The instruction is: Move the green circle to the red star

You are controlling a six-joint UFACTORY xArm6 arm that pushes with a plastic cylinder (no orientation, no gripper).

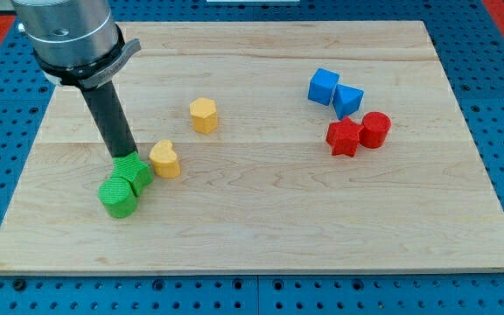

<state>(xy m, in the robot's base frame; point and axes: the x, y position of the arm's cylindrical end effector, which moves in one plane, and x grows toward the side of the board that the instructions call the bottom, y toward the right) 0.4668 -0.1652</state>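
The green circle [117,197] lies at the view's lower left of the wooden board. A second green block [135,171], its shape unclear, touches it on its upper right. My tip [122,157] stands just above that second green block, touching its top-left edge. The red star [344,137] lies far off at the view's right, touching a red cylinder [375,129] on its right.
A yellow heart-like block [164,159] sits right of the green pair. A yellow hexagon [204,115] lies above and to the right of the heart. Two blue blocks [324,86] [349,100] lie above the red star. The board's edge [252,266] runs along the bottom.
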